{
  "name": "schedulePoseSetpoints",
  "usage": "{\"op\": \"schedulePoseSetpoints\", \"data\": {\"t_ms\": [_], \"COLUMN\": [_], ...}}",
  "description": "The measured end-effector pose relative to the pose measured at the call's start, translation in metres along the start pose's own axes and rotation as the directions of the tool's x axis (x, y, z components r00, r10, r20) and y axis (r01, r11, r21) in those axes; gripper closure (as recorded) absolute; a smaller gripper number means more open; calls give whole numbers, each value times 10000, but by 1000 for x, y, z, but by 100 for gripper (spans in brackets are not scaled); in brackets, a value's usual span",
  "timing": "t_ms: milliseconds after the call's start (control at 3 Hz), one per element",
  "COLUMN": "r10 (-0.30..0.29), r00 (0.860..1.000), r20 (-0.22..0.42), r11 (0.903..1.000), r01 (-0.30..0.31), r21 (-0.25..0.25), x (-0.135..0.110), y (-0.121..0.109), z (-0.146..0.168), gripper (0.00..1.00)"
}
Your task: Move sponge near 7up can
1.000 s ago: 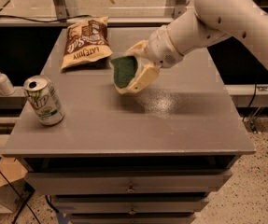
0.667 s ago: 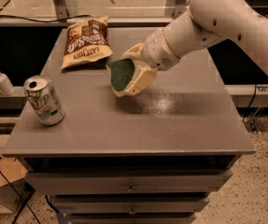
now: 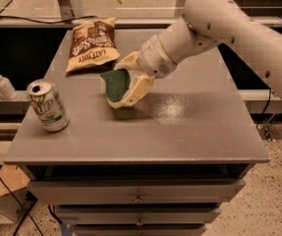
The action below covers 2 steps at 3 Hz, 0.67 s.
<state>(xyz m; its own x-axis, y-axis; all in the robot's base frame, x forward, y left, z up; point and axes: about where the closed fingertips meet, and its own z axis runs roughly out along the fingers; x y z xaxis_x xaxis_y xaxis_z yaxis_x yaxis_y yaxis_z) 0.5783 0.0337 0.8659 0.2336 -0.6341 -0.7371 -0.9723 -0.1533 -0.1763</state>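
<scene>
Held fast between the cream-coloured fingers of the robot's two-finger gripper (image 3: 110, 89), the small rectangular sponge with a dark green scouring face (image 3: 117, 82) has travelled left and a little lower across the grey tabletop (image 3: 189, 132) over the past second, closing on the white and green 7up can with a silver top (image 3: 47, 106). The sponge hangs tilted on edge, green face turned toward the can, near the middle of the table and just above its surface; whether the lower finger brushes the top cannot be told. Open table remains between sponge and can, which stands upright near the front left corner. The brown and cream chip bag (image 3: 92, 44) lies flat at the back, and a small white pump bottle (image 3: 3, 83) stands on a ledge off the table's left side. The carry appears well under way but unfinished: a further leftward move, then a release beside the can, looks to be what remains.
</scene>
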Motion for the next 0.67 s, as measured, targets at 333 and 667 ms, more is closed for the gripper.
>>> {"op": "schedulePoseSetpoints", "data": {"t_ms": [333, 667], "r10": [-258, -460], "r00": [9969, 9884], "r20": [741, 1445], "r11": [9931, 9735], "r01": [340, 768], "r21": [-1124, -2155], "x": [-19, -38], "y": [14, 28], "z": [37, 70], "gripper": [100, 100]}}
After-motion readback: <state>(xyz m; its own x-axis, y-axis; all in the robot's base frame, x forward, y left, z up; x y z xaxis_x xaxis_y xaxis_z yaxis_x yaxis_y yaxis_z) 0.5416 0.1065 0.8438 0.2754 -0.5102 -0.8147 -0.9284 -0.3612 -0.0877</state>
